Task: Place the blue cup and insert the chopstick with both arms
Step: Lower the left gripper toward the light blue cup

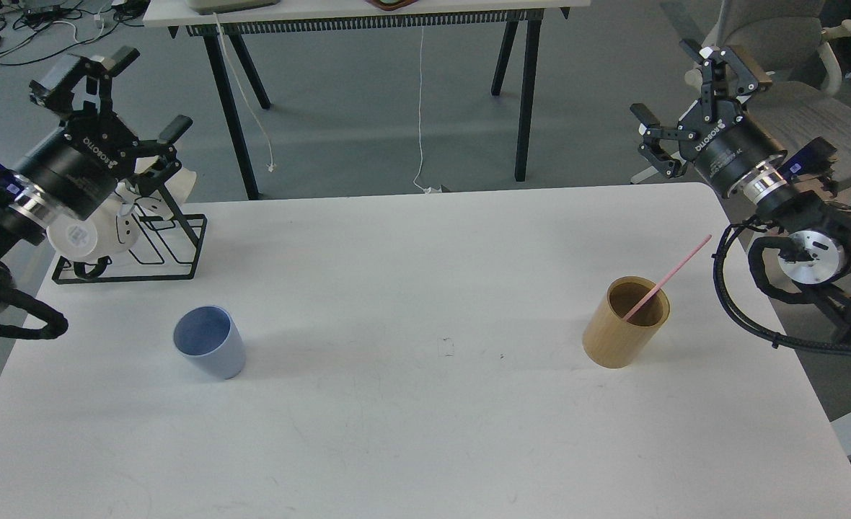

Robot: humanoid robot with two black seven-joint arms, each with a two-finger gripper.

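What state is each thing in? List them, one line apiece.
blue cup: upright on the table, mouth up, empty, untouched.
chopstick: standing tilted in the tan holder, top leaning right.
tan holder: upright on the table.
wire rack: upright, white mugs hung on it.
left tool: open, holding nothing, raised.
right tool: open, holding nothing, raised.

Tan wooden holder [625, 324] R on white table [425, 447]; black wire rack [153, 249] w/ mugs back-L.
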